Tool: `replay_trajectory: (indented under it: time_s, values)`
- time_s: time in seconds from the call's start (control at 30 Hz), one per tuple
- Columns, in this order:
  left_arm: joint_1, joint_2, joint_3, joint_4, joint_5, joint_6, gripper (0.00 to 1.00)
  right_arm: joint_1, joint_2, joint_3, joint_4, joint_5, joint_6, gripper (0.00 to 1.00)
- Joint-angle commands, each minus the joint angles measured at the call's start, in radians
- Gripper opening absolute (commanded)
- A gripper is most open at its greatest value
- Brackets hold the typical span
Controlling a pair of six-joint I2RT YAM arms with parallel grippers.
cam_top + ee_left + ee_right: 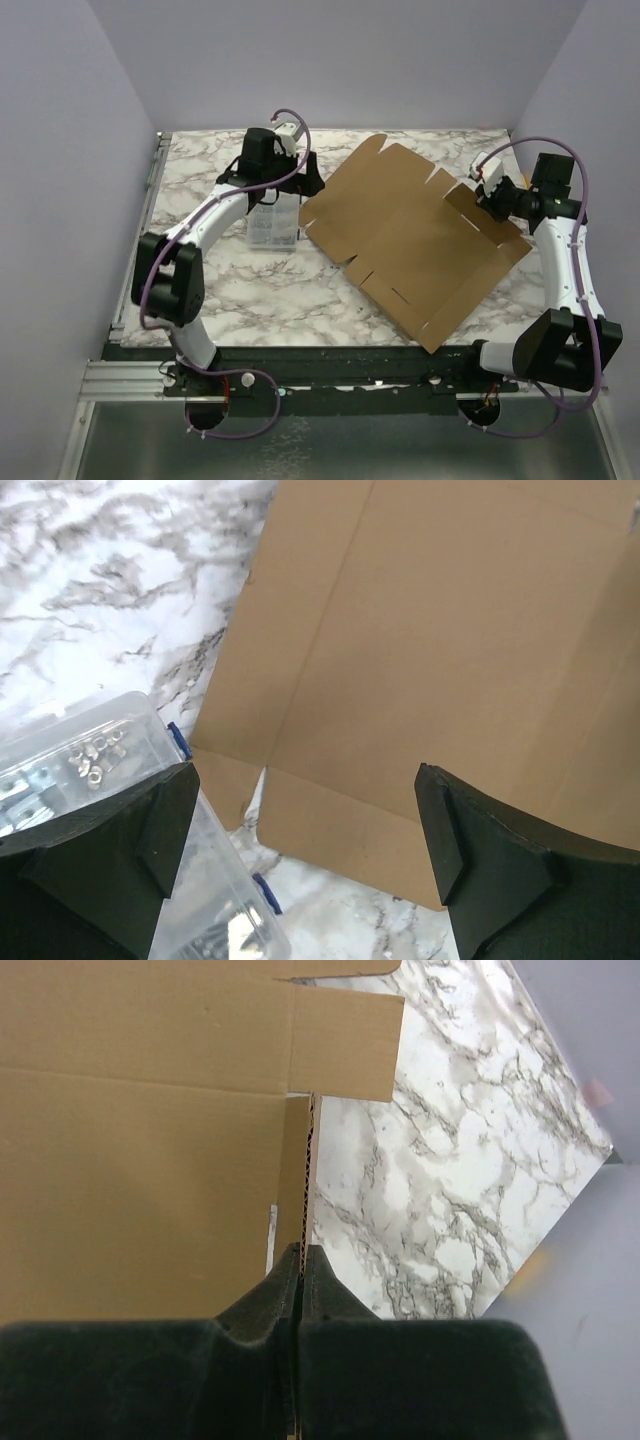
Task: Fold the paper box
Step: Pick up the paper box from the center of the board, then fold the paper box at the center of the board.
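View from above: 2 arms reach over a marble table point(260, 300). The paper box point(410, 240) lies unfolded on it as 1 large brown die-cut sheet, turned at an angle, spreading from the table's middle to its right side, with its flaps and slits showing along the edges. Most of the sheet rests flat. A narrow side flap at the right edge stands up.

Right gripper point(488, 207): fingers pressed together on that raised flap. In the right wrist view the right gripper point(302, 1252) pinches the flap edge-on, the corrugated edge running straight up from between the 2 fingers. The paper box point(140, 1160) fills the left of that view and the table point(450, 1160) the right.

Left gripper point(300, 185): above the sheet's left corner, fingers spread wide apart, holding nothing. In the left wrist view the left gripper point(305, 775) frames the near corner of the paper box point(420, 660), with bare table point(100, 580) beyond.

A clear plastic case point(272, 225) sits just beside the sheet's left corner, below the left finger. The left wrist view shows small metal parts inside the case point(90, 750) and blue clasps on its side.
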Motion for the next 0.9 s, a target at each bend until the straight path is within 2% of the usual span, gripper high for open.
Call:
replay_trajectory:
  time_s: [0.0,0.1,0.17,0.43,0.7,0.8,0.87]
  values:
    - [0.082,0.223,0.091,0.060,0.360,-0.025,0.99,0.004,-0.011,0.016,0.050,-0.100,0.002,0.01]
    - [0.082,0.370,0.214,0.085,0.505,-0.064,0.99,0.004,-0.005,0.053,0.043,-0.091,0.005,0.00]
    - [0.083,0.446,0.289,0.089,0.548,-0.074,0.99,0.004,-0.002,0.085,0.027,-0.094,0.005,0.01]
    - [0.084,0.670,0.522,0.101,0.530,-0.091,0.98,0.004,0.000,0.154,-0.019,-0.118,0.020,0.01]
    - [0.118,0.672,0.609,0.110,0.445,-0.042,0.98,0.001,-0.002,0.189,-0.029,-0.051,0.027,0.01]
    - [0.140,0.700,0.630,0.125,0.502,-0.061,0.98,-0.002,0.003,0.217,-0.043,-0.070,0.039,0.01]
    - [0.148,0.729,0.621,0.201,0.591,-0.120,0.98,-0.002,0.007,0.232,-0.051,-0.084,0.048,0.01]
